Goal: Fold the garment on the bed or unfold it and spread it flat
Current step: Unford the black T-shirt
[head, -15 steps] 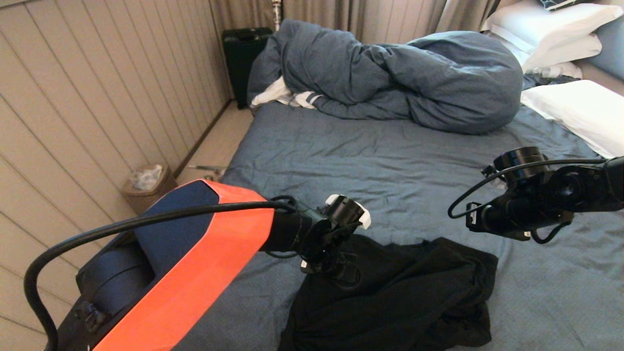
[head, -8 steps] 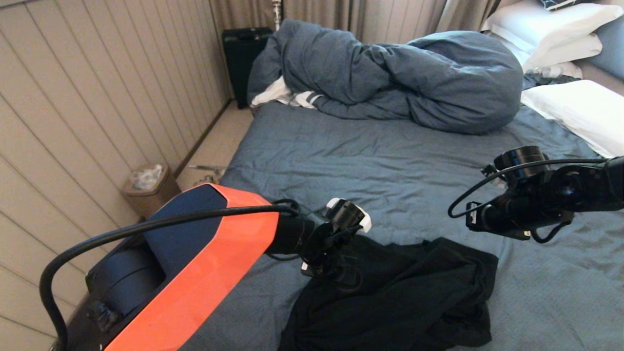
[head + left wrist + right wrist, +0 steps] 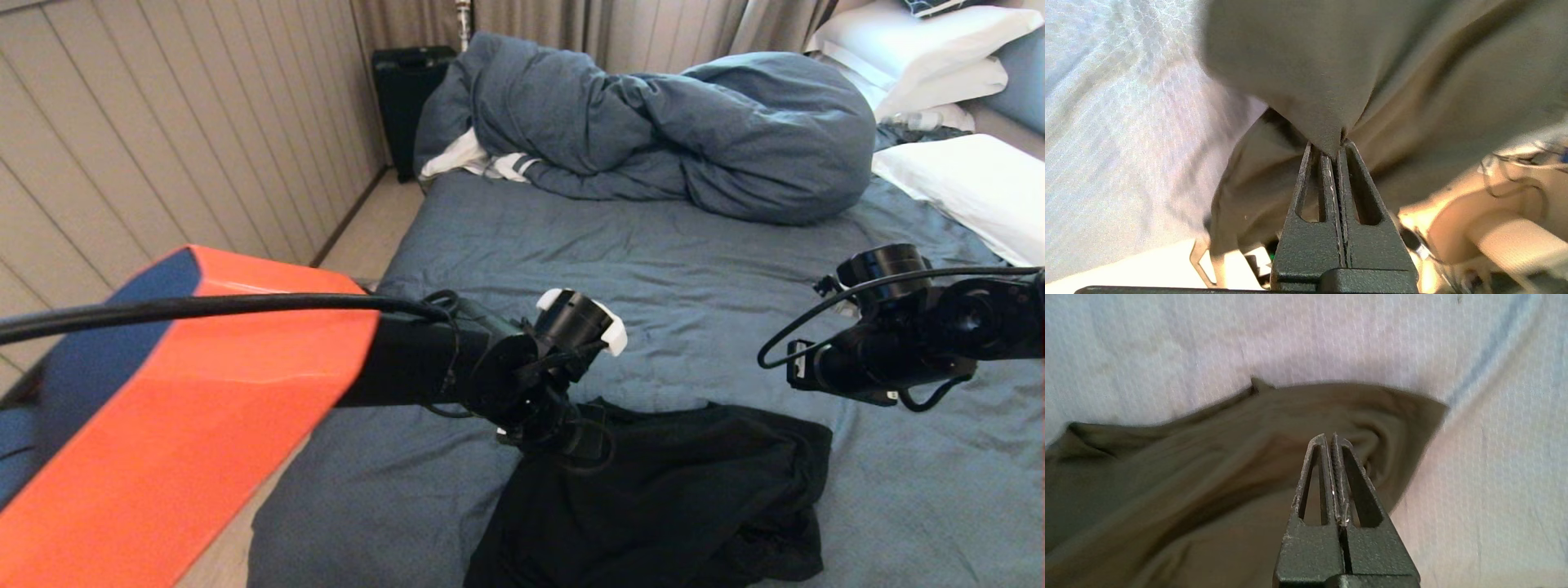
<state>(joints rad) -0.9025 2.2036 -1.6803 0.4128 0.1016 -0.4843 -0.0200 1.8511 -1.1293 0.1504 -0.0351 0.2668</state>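
- My left gripper (image 3: 1334,149) pinches a fold of the black T-shirt (image 3: 678,490) on the bed (image 3: 653,269);
- My right gripper (image 3: 1329,442) hovers above the shirt — jaws closed, holding nothing.

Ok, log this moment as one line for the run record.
left gripper: shut on crumpled black T-shirt | right gripper: shut, empty, above shirt | shirt: bunched on blue-grey bed sheet
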